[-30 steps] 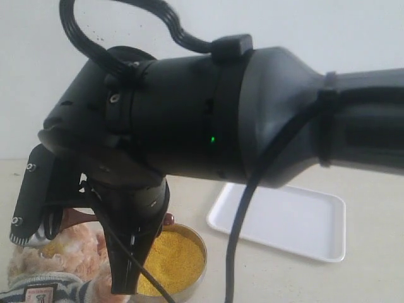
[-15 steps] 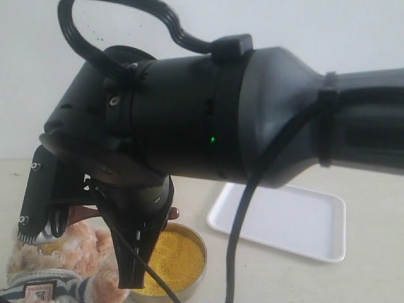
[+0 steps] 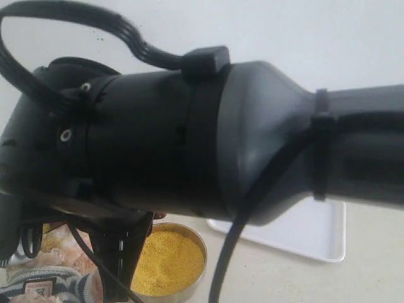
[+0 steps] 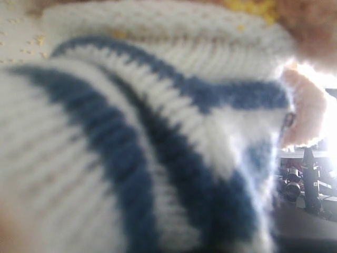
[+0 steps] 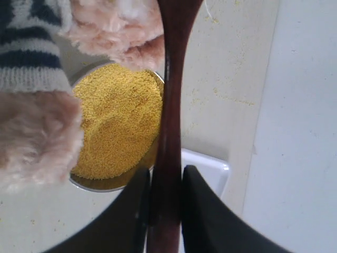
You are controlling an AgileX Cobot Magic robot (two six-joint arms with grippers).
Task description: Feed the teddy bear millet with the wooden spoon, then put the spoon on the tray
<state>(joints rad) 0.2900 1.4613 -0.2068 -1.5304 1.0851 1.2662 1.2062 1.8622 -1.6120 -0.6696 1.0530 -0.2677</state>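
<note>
My right gripper [image 5: 166, 211] is shut on the thin handle of the dark reddish-brown wooden spoon [image 5: 171, 126]. The handle runs past the bowl's rim toward the teddy bear's fluffy fur [image 5: 118, 29]; the spoon's bowl is out of the picture. Yellow millet [image 5: 116, 121] fills the round metal bowl [image 3: 167, 262] beside the bear [image 3: 60, 249]. The bear's navy-and-white striped shirt [image 4: 158, 137] fills the left wrist view, very close and blurred, and no left fingers show. The white tray [image 3: 319, 237] lies to the right of the bowl, partly behind the arm.
The big black right arm [image 3: 208, 139] with its cable blocks most of the exterior view. Loose yellow grains [image 5: 221, 95] are scattered on the beige tabletop. A corner of the tray [image 5: 210, 166] shows just beyond the bowl.
The right arm has swung left and closer to the exterior camera, now covering more of the view. Its gripper with the spoon has stayed at about the same height by the bear.
</note>
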